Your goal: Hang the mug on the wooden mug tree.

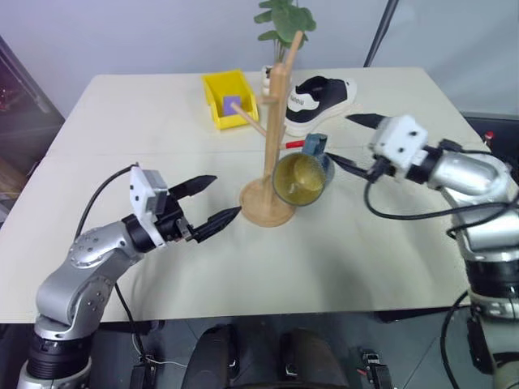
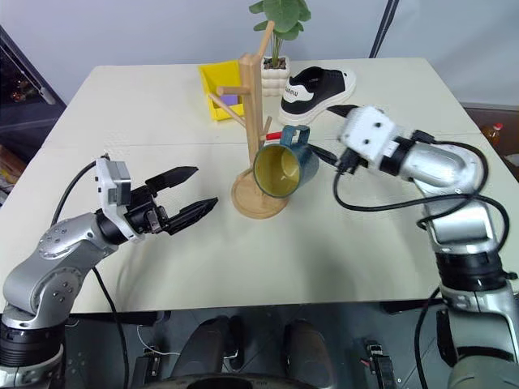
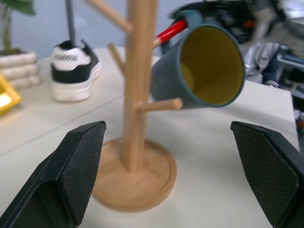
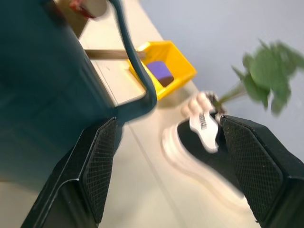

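The dull blue mug (image 1: 298,180) with its yellow inside hangs tilted from a peg of the wooden mug tree (image 1: 276,121), mouth facing me, handle (image 2: 297,134) up at the peg. The tree stands on its round base (image 3: 142,185) at the table's middle. Just right of the mug, my right gripper (image 1: 339,138) is part open, its fingers not touching the mug; the right wrist view has the handle (image 4: 137,71) close ahead of them. My left gripper (image 1: 223,197) is open, level, left of the tree's base, with nothing between its fingers (image 3: 80,166).
Behind the tree are a yellow bin (image 1: 219,89) holding a purple block, a black and white shoe (image 1: 320,97) and a potted plant (image 1: 284,20). The beige table (image 1: 243,275) has bare surface in front of the tree.
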You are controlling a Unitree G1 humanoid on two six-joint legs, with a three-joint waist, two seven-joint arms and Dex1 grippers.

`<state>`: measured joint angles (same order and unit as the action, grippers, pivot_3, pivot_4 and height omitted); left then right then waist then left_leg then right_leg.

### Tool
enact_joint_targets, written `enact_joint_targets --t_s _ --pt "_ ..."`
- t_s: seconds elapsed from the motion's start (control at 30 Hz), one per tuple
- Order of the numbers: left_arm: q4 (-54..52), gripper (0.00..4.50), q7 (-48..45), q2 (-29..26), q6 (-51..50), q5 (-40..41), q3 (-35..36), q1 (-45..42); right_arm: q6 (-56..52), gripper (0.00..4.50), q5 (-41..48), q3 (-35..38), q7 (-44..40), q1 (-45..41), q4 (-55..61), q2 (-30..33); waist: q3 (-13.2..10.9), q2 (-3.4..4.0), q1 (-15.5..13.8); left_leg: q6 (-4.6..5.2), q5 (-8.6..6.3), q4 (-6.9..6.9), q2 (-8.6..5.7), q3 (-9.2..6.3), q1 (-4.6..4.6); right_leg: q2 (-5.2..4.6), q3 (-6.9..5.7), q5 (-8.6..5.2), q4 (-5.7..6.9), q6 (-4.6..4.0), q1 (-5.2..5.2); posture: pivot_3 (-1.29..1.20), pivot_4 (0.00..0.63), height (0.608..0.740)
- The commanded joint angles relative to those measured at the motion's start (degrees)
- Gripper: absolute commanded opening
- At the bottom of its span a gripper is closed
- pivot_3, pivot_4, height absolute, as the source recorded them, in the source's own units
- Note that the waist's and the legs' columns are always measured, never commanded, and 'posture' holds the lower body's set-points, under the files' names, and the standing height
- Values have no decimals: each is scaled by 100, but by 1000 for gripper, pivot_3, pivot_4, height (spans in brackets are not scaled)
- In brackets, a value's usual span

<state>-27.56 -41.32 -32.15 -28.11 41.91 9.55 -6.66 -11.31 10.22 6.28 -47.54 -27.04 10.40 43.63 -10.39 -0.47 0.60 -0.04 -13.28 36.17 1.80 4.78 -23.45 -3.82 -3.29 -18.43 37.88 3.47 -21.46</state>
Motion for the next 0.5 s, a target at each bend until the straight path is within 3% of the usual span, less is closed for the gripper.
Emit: enact_joint_targets --t_s 0.03,0.5 --pt "-31 4500 -21 19 151 68 200 15 -222 3589 231 334 111 198 381 58 0 0 20 0 0 0 0 0 2 0 0 0 1 0 0 0 150 740" --pt "43 4500 -33 33 155 23 204 -27 -422 3589 135 118 459 -136 518 -49 -3 -4 6 -1 1 0 0 1 1 1 1 2 1 -3 -3 0 150 740"
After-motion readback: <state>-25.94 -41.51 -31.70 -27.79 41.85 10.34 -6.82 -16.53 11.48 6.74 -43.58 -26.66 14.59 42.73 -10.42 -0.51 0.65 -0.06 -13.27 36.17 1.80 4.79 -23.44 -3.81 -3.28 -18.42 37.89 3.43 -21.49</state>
